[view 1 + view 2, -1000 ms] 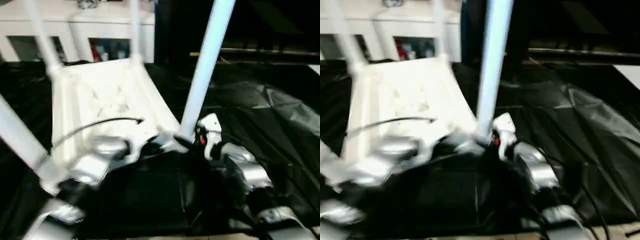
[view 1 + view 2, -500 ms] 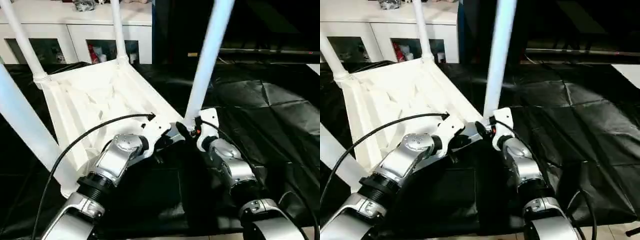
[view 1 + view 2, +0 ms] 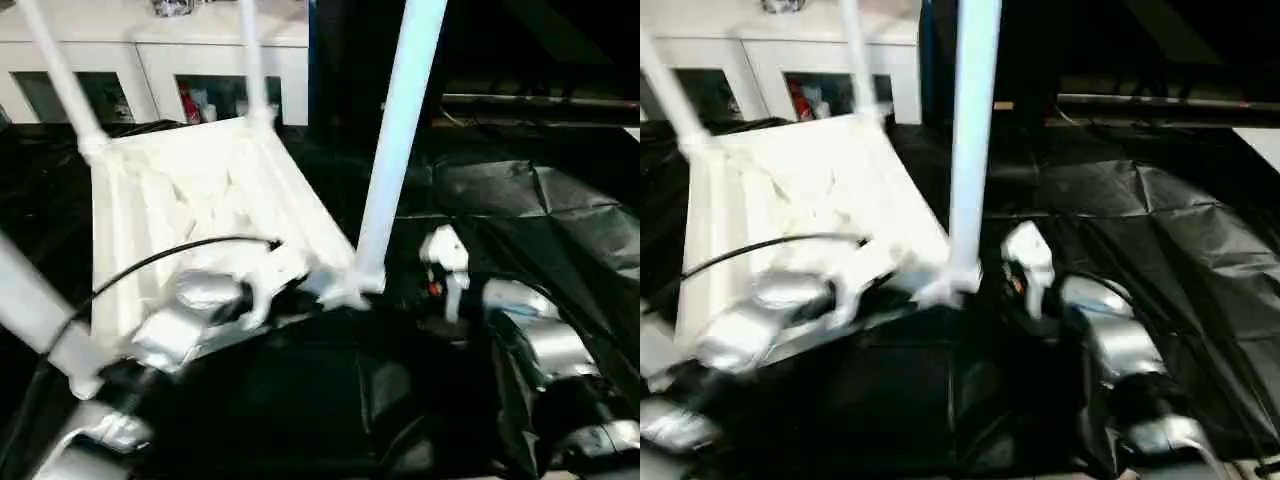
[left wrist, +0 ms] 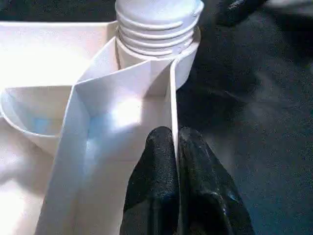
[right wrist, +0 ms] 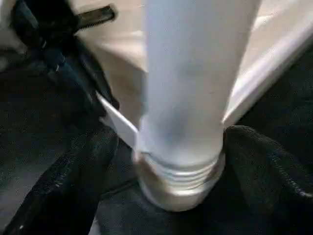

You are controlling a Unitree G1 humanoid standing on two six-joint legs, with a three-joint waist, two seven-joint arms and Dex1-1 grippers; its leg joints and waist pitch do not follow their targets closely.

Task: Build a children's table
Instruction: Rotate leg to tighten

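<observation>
The white tabletop (image 3: 200,190) lies upside down, ribbed underside up, with a white leg standing in each corner socket. The near right leg (image 3: 395,150) rises from its socket (image 3: 350,290). My left gripper (image 4: 173,134) is shut on the tabletop's thin rim wall (image 4: 172,98), just beside that socket's threaded leg end (image 4: 156,24). My right gripper (image 5: 171,132) is open, its black fingers (image 5: 73,186) spread either side of the leg's base (image 5: 190,83). In the left eye view it sits a little right of the leg (image 3: 430,290).
A white glass-door cabinet (image 3: 160,60) stands behind the tabletop. Crumpled black sheeting (image 3: 540,210) covers the ground around it. A black cable (image 3: 150,262) arcs over my left forearm. The near left leg (image 3: 30,300) leans close to my left arm.
The camera has shifted. My right gripper has opened wider at the near right leg's base. The left gripper stays on the rim.
</observation>
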